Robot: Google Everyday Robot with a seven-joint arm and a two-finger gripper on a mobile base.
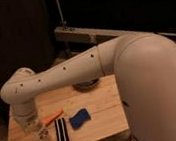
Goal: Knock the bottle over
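- Camera view: a wooden table [105, 105] is standing in front of a dark wall, and a black-and-white striped strip [62, 133] is lying near the table's front edge, running lengthwise from front to back. Every place below is being given from this strip.
- The robot's thick white arm [81, 68] is reaching across from the right, passing well behind and above the strip, and is bending down at a rounded joint to the strip's far left.
- The gripper [35, 130] is hanging from that joint, pointing down at the table, just left of the strip and slightly behind its middle.
- Whether the gripper is released or clenched cannot be told; its lower end is blending into the pale shape beside it.
- The bottle [42, 139] is showing as a small pale shape just left of the strip, just right of the gripper and close to the table's front left part. Whether it is standing upright or tilting, and whether the gripper is touching it, cannot be told.
- An orange stick [54, 116] is lying just behind the strip's far end, slanting up to the right, near the gripper.
- A blue pad [80, 119] is lying just right of the strip, apart from it.
- A dark bowl [87, 85] is sitting well behind the strip and to its right, partly hidden by the arm.
- A grey metal rail [88, 34] is running far behind the strip, beyond the table.
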